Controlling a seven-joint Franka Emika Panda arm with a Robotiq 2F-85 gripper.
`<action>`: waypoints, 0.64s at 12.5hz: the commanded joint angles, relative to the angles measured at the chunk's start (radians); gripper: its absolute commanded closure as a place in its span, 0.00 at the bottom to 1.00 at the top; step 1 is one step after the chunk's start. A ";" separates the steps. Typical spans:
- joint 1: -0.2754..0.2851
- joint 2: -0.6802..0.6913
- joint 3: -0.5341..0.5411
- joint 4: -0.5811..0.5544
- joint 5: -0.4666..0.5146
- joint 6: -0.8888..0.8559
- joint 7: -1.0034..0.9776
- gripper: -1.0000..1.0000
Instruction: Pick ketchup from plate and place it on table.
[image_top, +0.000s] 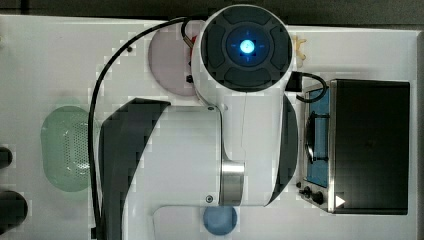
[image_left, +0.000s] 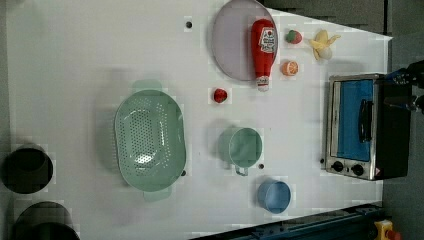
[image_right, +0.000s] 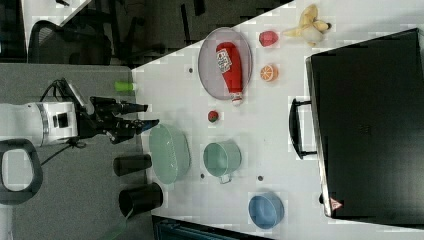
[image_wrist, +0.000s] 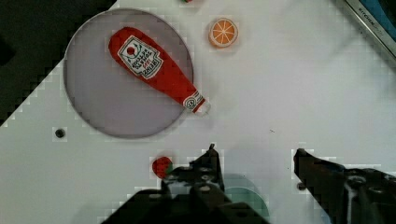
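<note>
A white tabletop (image_left: 100, 50) carries the things. In the left view, the plate (image_left: 230, 45) holds the ketchup (image_left: 263, 50) lying flat, cap overhanging the rim. It seems light and slippery; the middle body should be gripped. The claw (image_wrist: 254, 161) is seen open and empty.

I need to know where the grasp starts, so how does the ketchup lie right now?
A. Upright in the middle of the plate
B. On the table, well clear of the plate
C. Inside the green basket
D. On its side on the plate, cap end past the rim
D: the ketchup lies flat on the plate, and its cap end sticks out over the rim above the table.
</note>
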 joint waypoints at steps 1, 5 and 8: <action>-0.069 -0.134 0.050 -0.101 0.003 -0.102 0.024 0.21; -0.065 -0.094 0.054 -0.101 0.003 -0.054 0.008 0.00; -0.062 -0.026 0.059 -0.099 0.003 -0.019 -0.016 0.00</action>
